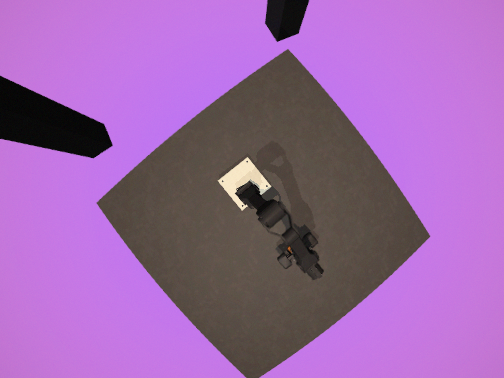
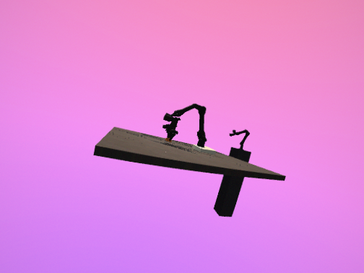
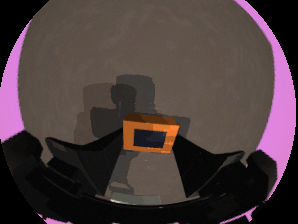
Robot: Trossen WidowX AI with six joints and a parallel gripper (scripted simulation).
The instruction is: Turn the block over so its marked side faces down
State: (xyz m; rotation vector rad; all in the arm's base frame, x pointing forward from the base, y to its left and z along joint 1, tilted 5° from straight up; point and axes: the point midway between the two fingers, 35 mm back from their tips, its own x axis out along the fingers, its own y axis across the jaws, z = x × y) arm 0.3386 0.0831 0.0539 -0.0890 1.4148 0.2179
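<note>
Brown tabletop (image 1: 175, 225) (image 2: 144, 153) (image 3: 150, 55) under arm. Block (image 1: 290, 249) (image 2: 167, 139) (image 3: 128, 137) clamped between fingertips of my gripper (image 1: 295, 252) (image 2: 169, 139) (image 3: 149, 132), at or just above tabletop; clearance unclear. Grasp done; turning and setting down remain. Wrist view shows dark marked face toward camera; top view hides it, but shows pale plate (image 1: 245, 172) (image 2: 210, 149) only in part around arm base.

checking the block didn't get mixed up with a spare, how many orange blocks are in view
1: the orange block, between the gripper's fingers. The arm could hide another.
</note>
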